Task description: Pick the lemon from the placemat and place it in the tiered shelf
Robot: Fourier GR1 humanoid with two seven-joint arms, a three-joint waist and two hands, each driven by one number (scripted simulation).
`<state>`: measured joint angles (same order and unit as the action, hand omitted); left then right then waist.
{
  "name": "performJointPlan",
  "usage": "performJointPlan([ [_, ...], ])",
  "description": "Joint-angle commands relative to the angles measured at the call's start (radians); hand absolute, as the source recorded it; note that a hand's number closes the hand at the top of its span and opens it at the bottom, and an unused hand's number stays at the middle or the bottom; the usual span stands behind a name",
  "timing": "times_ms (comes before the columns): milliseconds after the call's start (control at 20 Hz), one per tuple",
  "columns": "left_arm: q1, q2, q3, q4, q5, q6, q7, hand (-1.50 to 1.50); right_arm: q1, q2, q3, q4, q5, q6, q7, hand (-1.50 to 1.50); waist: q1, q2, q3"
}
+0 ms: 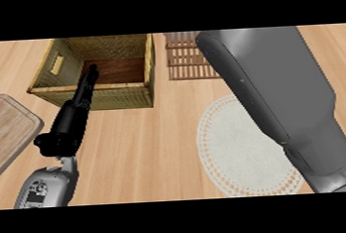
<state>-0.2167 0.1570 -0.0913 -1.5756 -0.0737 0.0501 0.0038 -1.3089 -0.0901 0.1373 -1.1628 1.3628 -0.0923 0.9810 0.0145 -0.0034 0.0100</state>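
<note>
The round white placemat (233, 150) lies on the counter right of the middle, and no lemon shows on its visible part. The slatted wooden tiered shelf (184, 58) sits at the back, partly covered by my right forearm (277, 93). That grey forearm runs from the lower right corner up over the placemat to the shelf. Its hand is out of sight, and so is the lemon. My left hand (73, 118) is open, its straight fingers pointing away over the front rim of a wicker basket.
A square wicker basket (59, 65) with a dark wooden bottom stands at the back left. A wooden cutting board (4, 132) lies at the left edge. Bare wooden counter stretches between the left hand and the placemat.
</note>
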Motion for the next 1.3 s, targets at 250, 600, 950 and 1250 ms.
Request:
performJointPlan([
  [250,0.027,-0.026,-0.022,0.100,-0.018,-0.004,0.025,0.00,0.041,0.015,-0.119,0.033,-0.067,-0.346,-0.070,1.50,0.005,0.023,-0.008],
  [600,-0.019,-0.026,0.006,0.136,-0.027,0.006,0.042,0.00,0.067,-0.011,-0.188,0.136,-0.155,-0.472,-0.220,1.50,-0.002,0.017,-0.010],
  [950,0.051,-0.036,-0.033,0.061,-0.031,-0.016,0.056,0.00,0.050,-0.027,-0.219,0.251,-0.179,-0.526,-0.283,1.50,0.008,0.010,-0.010],
  [1250,0.078,-0.040,-0.008,0.123,-0.031,-0.009,-0.002,0.00,0.039,-0.101,-0.246,0.299,-0.006,-0.418,-0.048,-1.50,-0.015,0.007,-0.011],
])
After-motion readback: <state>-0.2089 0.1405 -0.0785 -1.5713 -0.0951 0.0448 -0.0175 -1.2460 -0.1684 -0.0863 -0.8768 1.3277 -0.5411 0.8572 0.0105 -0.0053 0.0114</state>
